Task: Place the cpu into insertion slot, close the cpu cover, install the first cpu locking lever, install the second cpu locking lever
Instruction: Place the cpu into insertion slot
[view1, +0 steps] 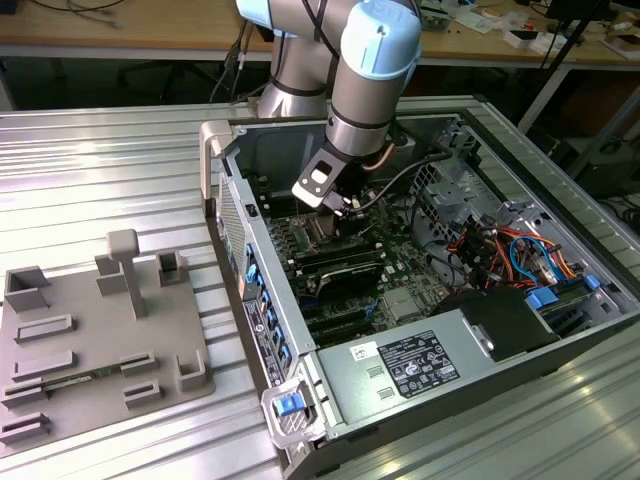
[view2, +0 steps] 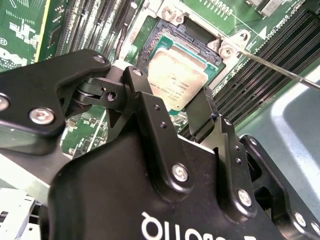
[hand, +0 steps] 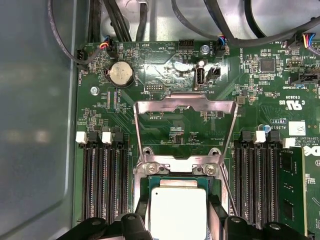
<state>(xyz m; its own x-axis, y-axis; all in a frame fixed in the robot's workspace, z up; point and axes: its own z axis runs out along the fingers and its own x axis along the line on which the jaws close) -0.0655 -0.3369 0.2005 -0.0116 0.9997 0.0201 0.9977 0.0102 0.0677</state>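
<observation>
The cpu is a flat square chip with a dull silver top on a green base. It sits between my black fingers, slightly tilted just over the open insertion slot, whose contact field shows past one edge. My gripper is shut on the cpu's edges. In the first wrist view the cpu lies between the fingertips, and the cpu cover, a shiny frame, stands swung open beyond the slot. A thin locking lever sticks out beside the slot. In the exterior view my gripper reaches down into the computer case.
Rows of black memory slots flank the socket on both sides. Cables and a power supply fill the case toward the exterior view's right. A grey fixture tray lies on the metal table at the exterior view's left.
</observation>
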